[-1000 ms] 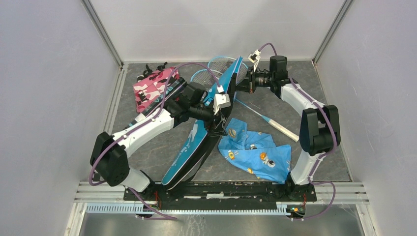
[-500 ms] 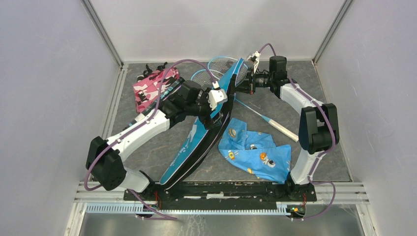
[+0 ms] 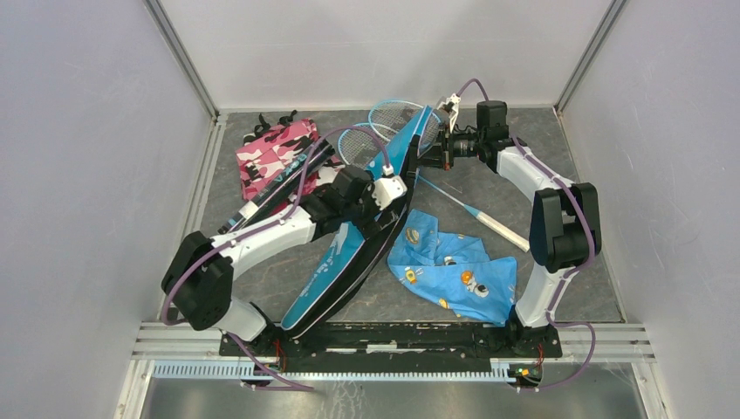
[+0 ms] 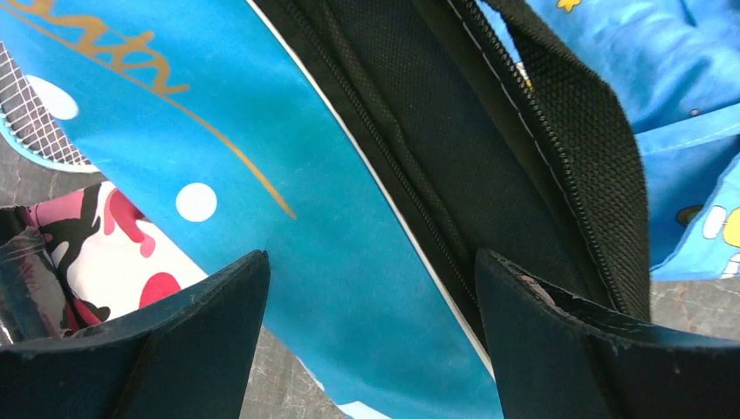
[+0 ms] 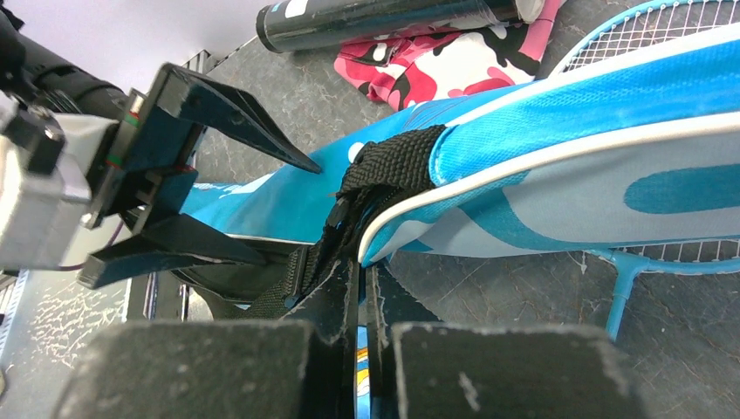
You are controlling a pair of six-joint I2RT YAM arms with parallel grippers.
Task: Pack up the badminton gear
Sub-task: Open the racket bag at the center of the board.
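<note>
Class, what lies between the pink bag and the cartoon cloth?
The blue cover lies between them, stretching from the near edge toward the racquets; the top view shows it.

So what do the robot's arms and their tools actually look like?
The left arm and right arm match: white shells between chunky black joints, with a thin purple cable looping along each. The left tool and right tool each have two flat black fingers that taper to points, with scuffed edges.
</note>
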